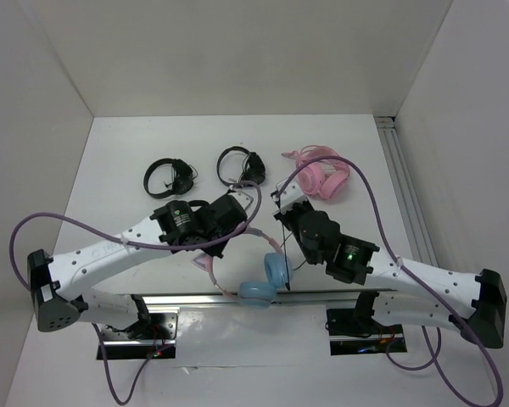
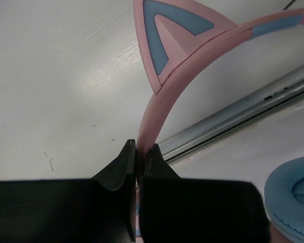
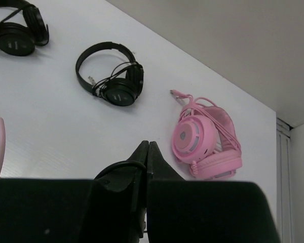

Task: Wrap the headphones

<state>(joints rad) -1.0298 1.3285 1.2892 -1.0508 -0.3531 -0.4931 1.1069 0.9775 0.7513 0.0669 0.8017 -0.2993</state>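
The headphones have light blue ear cups resting near the table's front rail, and a thin pink headband with cat ears arching up to the left. My left gripper is shut on the pink headband, just below a cat ear. A blue ear cup shows at the lower right of the left wrist view. My right gripper is shut on the thin black cable, which loops over one finger. The cable runs down towards the ear cups.
All-pink headphones lie at the back right and also show in the right wrist view. Two black headphones lie at the back. A metal rail runs along the front edge. White walls enclose the table.
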